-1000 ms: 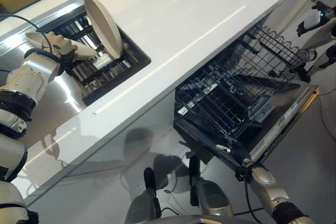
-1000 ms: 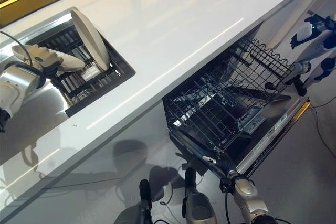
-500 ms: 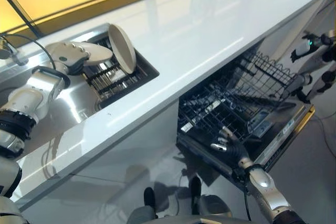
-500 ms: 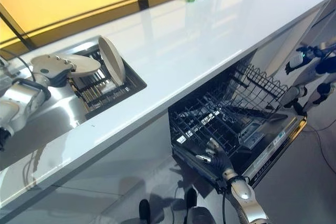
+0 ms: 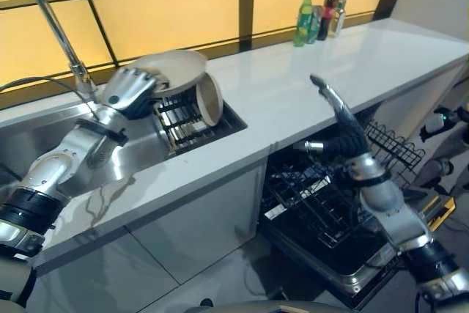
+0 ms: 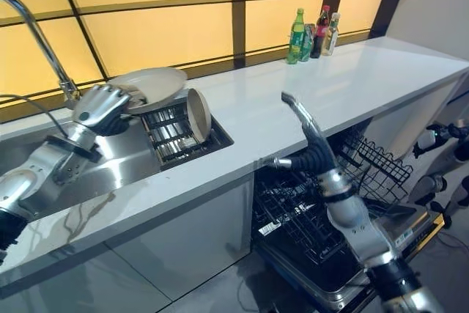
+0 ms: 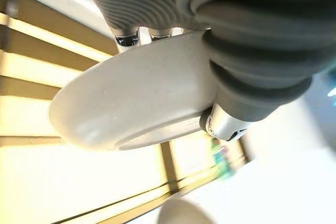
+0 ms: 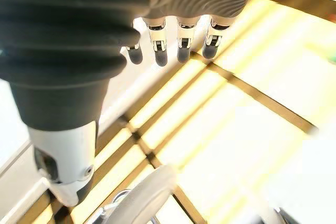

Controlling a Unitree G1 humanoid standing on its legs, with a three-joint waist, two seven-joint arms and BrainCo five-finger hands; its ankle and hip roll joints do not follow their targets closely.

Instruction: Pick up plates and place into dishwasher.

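My left hand point(image 5: 128, 91) is shut on the rim of a pale round plate point(image 5: 179, 70) and holds it roughly level above the dish rack point(image 5: 183, 121) in the sink. In the left wrist view the fingers lie over the plate point(image 7: 131, 98) and the thumb point(image 7: 226, 121) presses from below. A second plate point(image 5: 210, 99) stands on edge in that rack. My right hand point(image 5: 343, 135) is raised over the counter's front edge, open, its fingers point(image 8: 178, 45) straight and holding nothing. Below it the dishwasher's lower rack point(image 5: 308, 207) stands pulled out.
A tall curved faucet point(image 5: 44, 12) rises at the back left of the steel sink point(image 5: 44, 133). Several bottles point(image 5: 319, 16) stand at the back of the white counter point(image 5: 352, 56). The dishwasher's wire rack point(image 5: 396, 153) juts out over its open door.
The camera has tipped up, so the whole scene shifted. My left hand has lifted a plate off the sink rack. My right hand rose from the dishwasher door to counter height.
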